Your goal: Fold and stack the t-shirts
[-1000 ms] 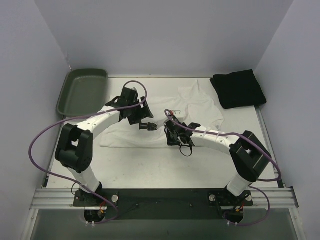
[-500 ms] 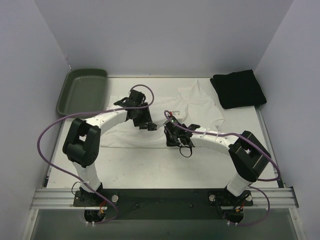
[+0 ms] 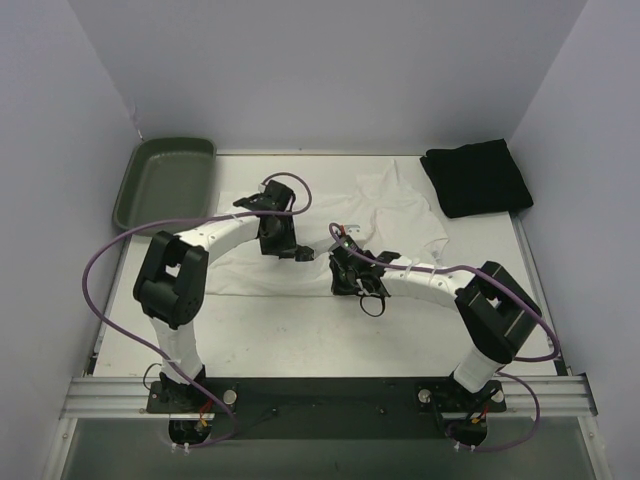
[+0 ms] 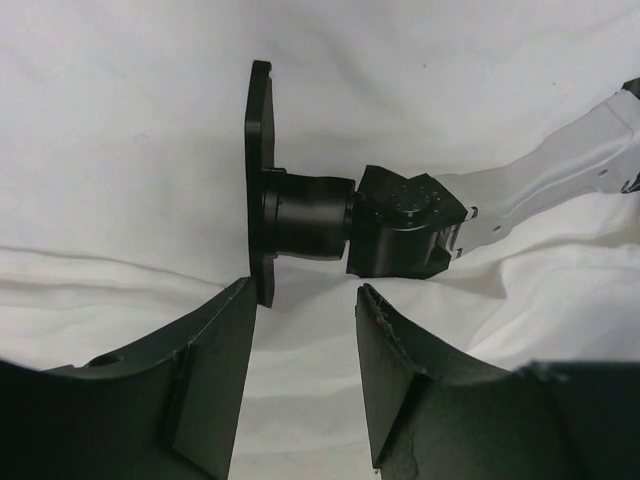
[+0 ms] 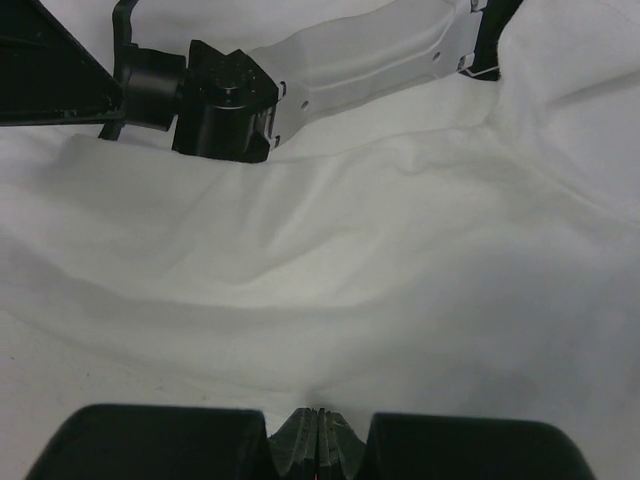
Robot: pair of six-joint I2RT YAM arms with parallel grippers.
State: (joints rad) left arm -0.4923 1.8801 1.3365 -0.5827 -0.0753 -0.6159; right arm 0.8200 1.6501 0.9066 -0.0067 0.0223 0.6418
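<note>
Now my left gripper (image 4: 305,295) hangs with jaws apart over the white t-shirt (image 4: 130,150). My right gripper (image 5: 316,418) is closed, pinching its cloth.

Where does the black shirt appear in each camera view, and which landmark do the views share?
Top external: black shirt lies at the far right corner of the table; it looks folded.
Left wrist: not in it.
Right wrist: not in it.
Shared landmark: white shirt, which shows in all three views.

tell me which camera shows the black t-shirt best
The top external view: the black t-shirt lies whole and folded at the far right. Both wrist views face the white t-shirt and show none of the black one.
</note>
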